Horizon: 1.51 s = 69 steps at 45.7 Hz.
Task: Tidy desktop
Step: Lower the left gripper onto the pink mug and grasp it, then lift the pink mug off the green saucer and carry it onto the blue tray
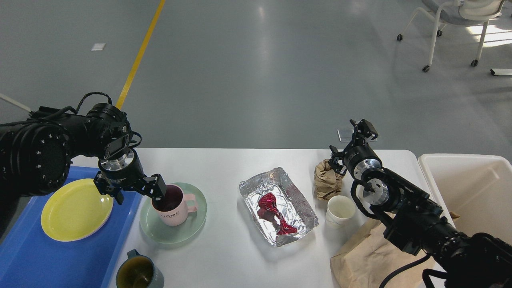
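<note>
The white desktop (240, 248) holds a pink mug (173, 207) marked HOME on a pale green saucer (188, 232). My left gripper (137, 193) is open. Its right finger (158, 189) is at the mug's left rim and its left finger (117, 195) hangs over the edge of the blue tray (24, 260). A yellow plate (76, 210) lies in the tray. My right gripper (349, 140) is open above and just behind a crumpled brown paper ball (327, 180), holding nothing.
A foil tray (298, 204) holds a red wrapper (274, 212). A white paper cup (339, 211) stands beside it, with a flat brown paper bag (360, 256) under my right arm. A grey-green mug (138, 274) is at the front. A cream bin (472, 180) stands at the right.
</note>
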Tool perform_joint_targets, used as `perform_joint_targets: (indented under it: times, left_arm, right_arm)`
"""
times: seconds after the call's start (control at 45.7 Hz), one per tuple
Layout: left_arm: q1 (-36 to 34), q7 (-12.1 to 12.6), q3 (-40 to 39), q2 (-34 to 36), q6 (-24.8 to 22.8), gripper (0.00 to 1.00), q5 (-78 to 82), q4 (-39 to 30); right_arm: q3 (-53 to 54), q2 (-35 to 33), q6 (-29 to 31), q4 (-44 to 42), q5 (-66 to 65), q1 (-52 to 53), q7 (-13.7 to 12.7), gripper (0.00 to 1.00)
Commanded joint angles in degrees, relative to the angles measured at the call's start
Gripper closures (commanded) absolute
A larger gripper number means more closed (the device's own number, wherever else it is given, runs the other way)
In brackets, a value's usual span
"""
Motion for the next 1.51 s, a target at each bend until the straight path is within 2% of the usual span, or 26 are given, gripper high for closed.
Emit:
perform_joint_targets:
  times: [0.0, 0.066, 0.197, 0.591, 1.423, 1.489]
  left_arm:
    - [0.77, 0.09, -0.36, -0.26, 2.48, 0.05, -0.09, 0.11]
    - [1.74, 0.09, -0.89, -0.43, 5.46, 0.06, -0.09, 0.29]
    - [2.27, 0.09, -1.15, -0.78, 8.29, 0.06, -0.09, 1.52]
    - [4.38, 0.09, -5.11, -1.49, 10.22, 0.09, -0.09, 3.01]
    - [6.14, 0.00, -5.55, -1.75, 9.43, 0.58, -0.18, 2.75]
    - [6.14, 0.00, -5.46, -1.75, 8.65, 0.65, -0.09, 2.75]
  right_arm:
    - [0.00, 0.00, 0.00, -0.02, 0.00, 0.00, 0.01, 0.00]
    - [0.00, -0.08, 0.00, -0.02, 0.00, 0.00, 0.02, 0.00]
    - [0.00, -0.09, 0.00, -0.02, 0.00, 0.00, 0.02, 0.00]
    - [0.00, 0.00, 0.00, -0.02, 0.00, 0.00, 0.02, 0.00]
    - [0.00, 0.00, 0.00, -0.02, 0.00, 0.00, 0.02, 0.00]
    - [0.00, 0.00, 0.00, -0.02, 0.00, 0.00, 0.02, 0.00]
